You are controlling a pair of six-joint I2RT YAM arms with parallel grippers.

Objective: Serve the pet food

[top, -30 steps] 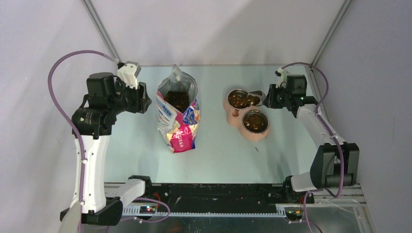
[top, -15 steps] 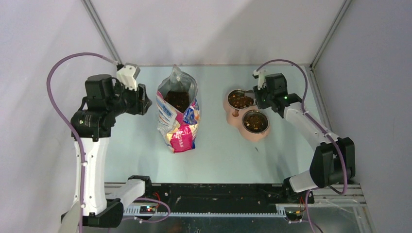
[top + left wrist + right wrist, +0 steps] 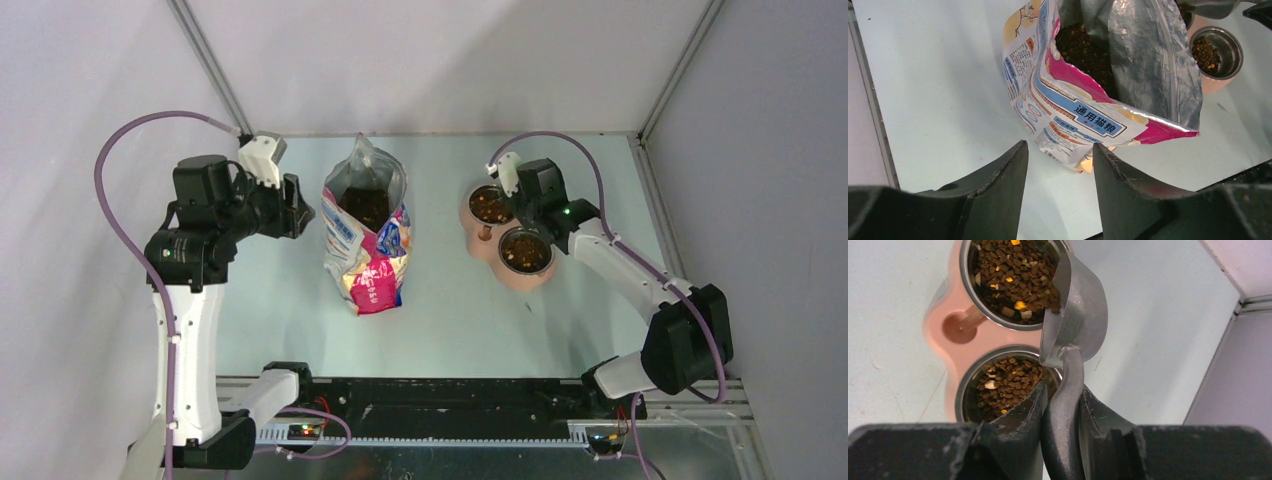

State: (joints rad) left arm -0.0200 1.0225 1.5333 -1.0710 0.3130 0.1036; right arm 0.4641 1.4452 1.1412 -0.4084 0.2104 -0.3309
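Hovering spread and empty, my left jaws grip nothing. The bag (image 3: pixel 1088 115) stands open just ahead of them, unsupported, with pet food (image 3: pixel 1083 47) deep inside. A clumsy dip could fold its soft mouth or tip it across the counter (image 3: pixel 938 75). My right jaws pinch the scoop (image 3: pixel 1083 310) by its handle (image 3: pixel 1068 390), cup tilted over the far bowl (image 3: pixel 965 265) beyond them. It and the near bowl (image 3: pixel 962 390) look only partly filled with kibble, but more may still roll over a rim. The thin handle could also twist in my pinch.
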